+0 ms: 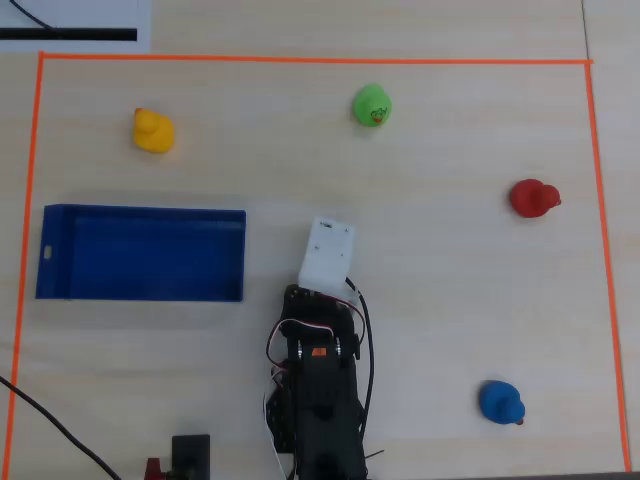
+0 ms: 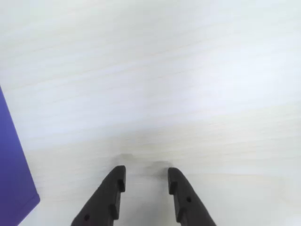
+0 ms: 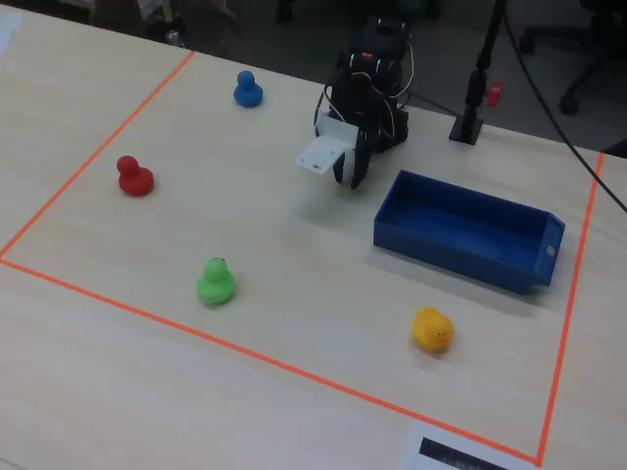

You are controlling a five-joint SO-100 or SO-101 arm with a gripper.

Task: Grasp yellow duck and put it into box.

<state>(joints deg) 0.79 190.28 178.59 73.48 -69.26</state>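
The yellow duck [image 1: 153, 130] sits on the table at the upper left of the overhead view, above the blue box [image 1: 140, 253]. In the fixed view the duck [image 3: 432, 329] is in front of the box [image 3: 460, 227]. My gripper [image 2: 146, 173] is open and empty over bare table, just right of the box's corner [image 2: 11, 174] in the wrist view. In the fixed view the gripper [image 3: 353, 176] points down beside the box's near end, far from the duck. The white wrist housing [image 1: 328, 252] hides the fingers in the overhead view.
A green duck [image 1: 372, 105], a red duck [image 1: 533, 198] and a blue duck [image 1: 500, 402] stand apart on the table. An orange tape line [image 1: 300, 60] frames the work area. The arm's base [image 1: 320, 400] is at the bottom middle.
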